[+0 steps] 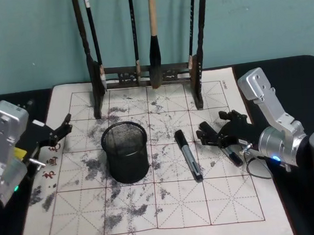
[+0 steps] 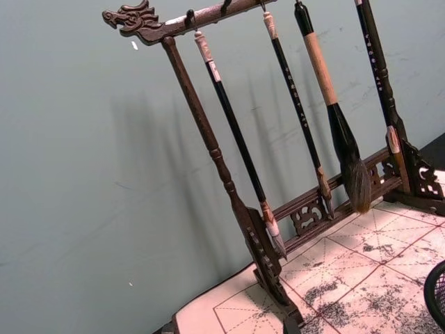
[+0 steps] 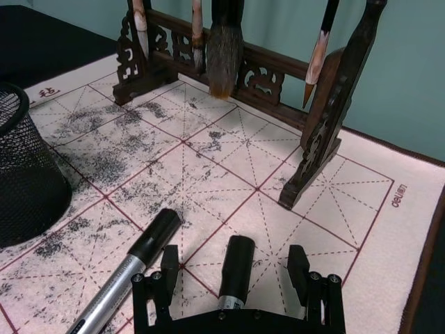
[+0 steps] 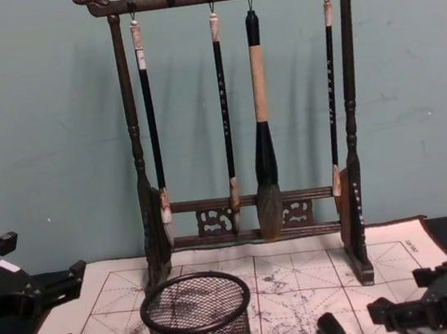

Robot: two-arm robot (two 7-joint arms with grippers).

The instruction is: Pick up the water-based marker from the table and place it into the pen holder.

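The right gripper (image 3: 234, 259) is wide open; a marker (image 3: 233, 278) lies between its fingers, touching neither. The mat (image 3: 348, 209) reads "deli" at its right edge.

The chest view's bottom edge cuts off the holder (image 4: 199, 333) and a marker (image 4: 333, 333), and the top of the rack (image 1: 145, 72) runs out of the head view.

Open straight down into holder (image 1: 126, 152) mouth. Walled off at the back by rack (image 1: 145, 74) and its hanging brushes (image 1: 154, 46), just behind. Bare mat (image 1: 181, 203) strip between holder and marker (image 1: 188, 154), roomy up front too. Tighter on the right, second marker (image 3: 235, 271) close by.
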